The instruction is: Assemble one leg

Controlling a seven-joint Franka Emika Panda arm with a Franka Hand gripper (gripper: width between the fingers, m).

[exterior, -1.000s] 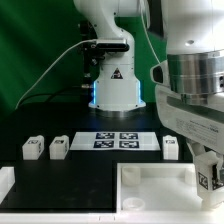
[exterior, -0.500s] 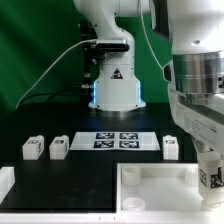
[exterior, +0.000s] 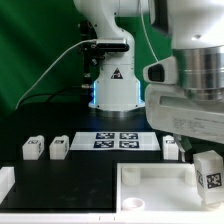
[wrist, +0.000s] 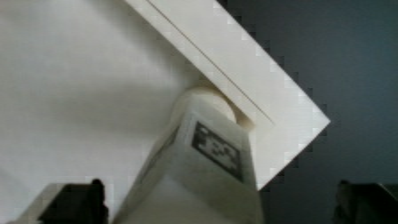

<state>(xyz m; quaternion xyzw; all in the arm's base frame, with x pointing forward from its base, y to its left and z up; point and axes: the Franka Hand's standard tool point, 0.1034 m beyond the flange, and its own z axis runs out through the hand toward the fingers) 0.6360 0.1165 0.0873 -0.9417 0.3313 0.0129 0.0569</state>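
"Gripper (exterior: 207, 166) first: how does it stand?"

"Open around the leg (exterior: 211, 178), at the exterior view's right, low over the tray (exterior: 150, 186). The jaws are spread wide, clear of the block."

"Does the wrist view agree?"

"Mostly. The gripper (wrist: 217, 203) shows two dark fingers (wrist: 75, 203), one on each side of the leg (wrist: 210, 150). The leg runs away from the camera with its black-and-white tag in plain sight. Gaps show between the fingers and the block, so the pads do not meet it."

"Where is the leg over the tray?"

"Near the tray's right end in the exterior view, a little tilted, with its tag toward that camera. In the wrist view its far end lies by an edge of the tray (wrist: 89, 90), with dark ground beyond. Whether it touches the tray cannot be told."

"What else is on the table (exterior: 70, 182)?"

"A leftmost spare block (exterior: 33, 148), with a second spare block (exterior: 59, 147) just beside it. A third spare block (exterior: 171, 146) sits just right of the marker board (exterior: 118, 140), which lies in front of the arm's base (exterior: 113, 88)."
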